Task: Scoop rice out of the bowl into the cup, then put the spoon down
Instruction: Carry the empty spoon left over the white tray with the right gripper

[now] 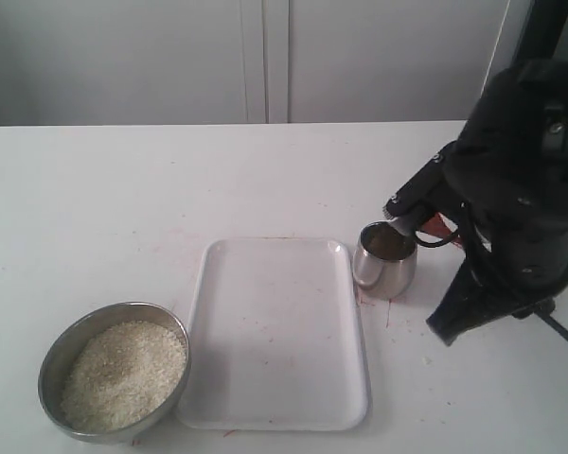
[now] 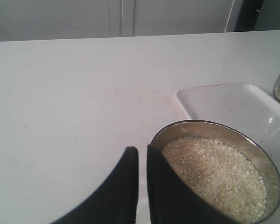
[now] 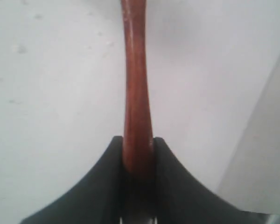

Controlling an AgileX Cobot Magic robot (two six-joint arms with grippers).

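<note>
One spoon clamped between right pincer jaws, near cup.

You see off-white rice in a dull grey steel bowl; the cup is mirror-bright silver outside, dark brown within; the spoon is glossy reddish-brown; the tray is plain white; the table is white with faint reddish flecks; the right gripper is matt black.
</note>
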